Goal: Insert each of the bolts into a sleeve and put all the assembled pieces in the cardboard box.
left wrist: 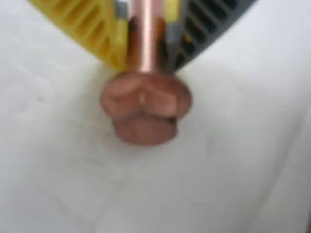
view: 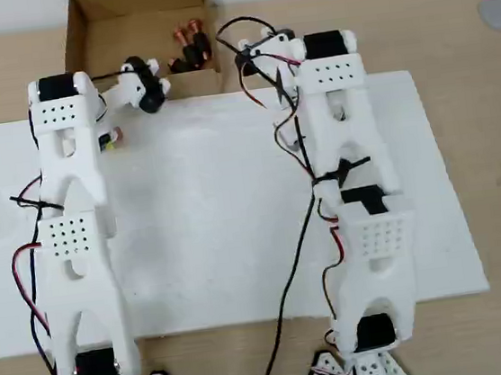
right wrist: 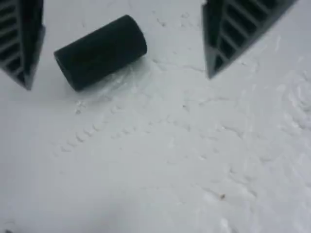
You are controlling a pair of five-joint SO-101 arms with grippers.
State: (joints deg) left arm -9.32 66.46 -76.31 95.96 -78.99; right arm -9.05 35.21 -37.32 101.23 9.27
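A copper bolt hangs head down just above the white foam, its shank clamped between the yellow and black fingers of my left gripper. From above, that gripper sits at the foam's far left, just in front of the cardboard box. A black sleeve lies on its side on the foam. My right gripper hovers open over it, one dark finger at the sleeve's end and the other finger well apart from it.
Several assembled copper-and-black pieces lie in the box's right corner. The white foam mat covers the table between the two arms. Loose cables run by the right arm near the box.
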